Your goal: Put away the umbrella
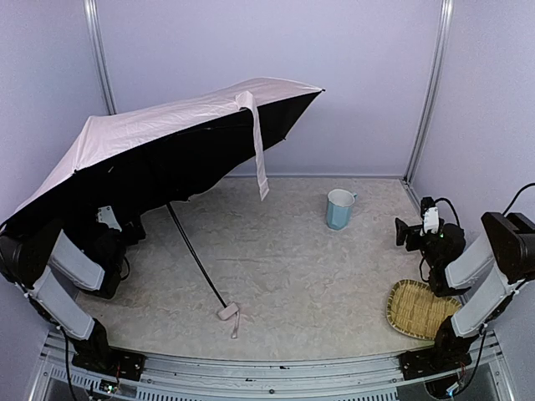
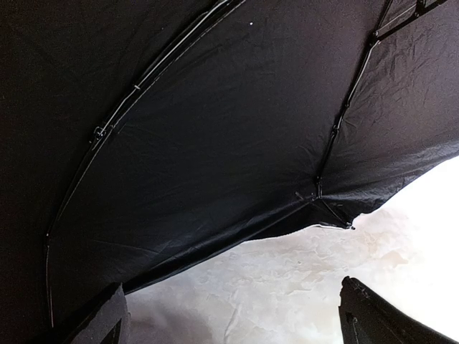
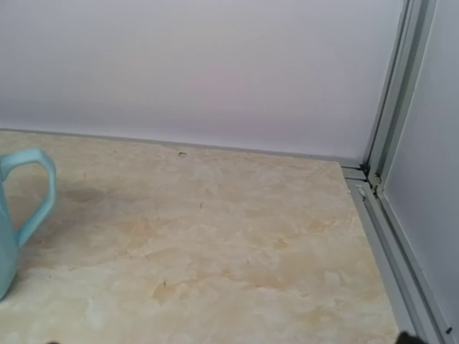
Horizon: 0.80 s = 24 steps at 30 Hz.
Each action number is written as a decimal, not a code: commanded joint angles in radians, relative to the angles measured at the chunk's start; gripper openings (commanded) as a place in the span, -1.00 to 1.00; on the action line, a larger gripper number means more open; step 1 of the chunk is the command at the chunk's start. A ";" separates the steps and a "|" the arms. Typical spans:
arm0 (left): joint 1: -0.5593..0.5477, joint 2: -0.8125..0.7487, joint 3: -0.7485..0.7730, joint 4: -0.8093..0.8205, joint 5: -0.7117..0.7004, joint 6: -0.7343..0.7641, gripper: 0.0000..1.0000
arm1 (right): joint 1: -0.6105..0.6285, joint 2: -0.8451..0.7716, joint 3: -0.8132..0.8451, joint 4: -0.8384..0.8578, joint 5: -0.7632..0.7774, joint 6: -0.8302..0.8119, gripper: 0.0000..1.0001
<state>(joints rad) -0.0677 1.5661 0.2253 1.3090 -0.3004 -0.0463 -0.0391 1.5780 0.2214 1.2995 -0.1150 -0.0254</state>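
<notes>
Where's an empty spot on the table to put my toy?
The middle is bare, between the shaft of the umbrella, the cup and the tray. So is the back right corner behind the cup. The left is crowded under the open umbrella.

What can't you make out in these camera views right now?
Left gripper: hidden under the umbrella canopy in the top view.
Handle: outside the left wrist view, which black lining fills.
Cup: cut off by the right wrist view's left edge.
Right gripper: fingers almost wholly below its own view's bottom edge.
</notes>
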 commanded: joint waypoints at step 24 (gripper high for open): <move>-0.312 -0.301 -0.022 -0.161 -0.234 0.161 0.91 | 0.102 -0.508 0.242 -0.794 -0.215 0.219 0.99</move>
<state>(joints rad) -0.2104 1.4330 0.2031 1.2572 -0.3340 0.0391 0.0120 1.1419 0.4400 0.7719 -0.2310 0.1051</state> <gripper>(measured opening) 0.983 0.999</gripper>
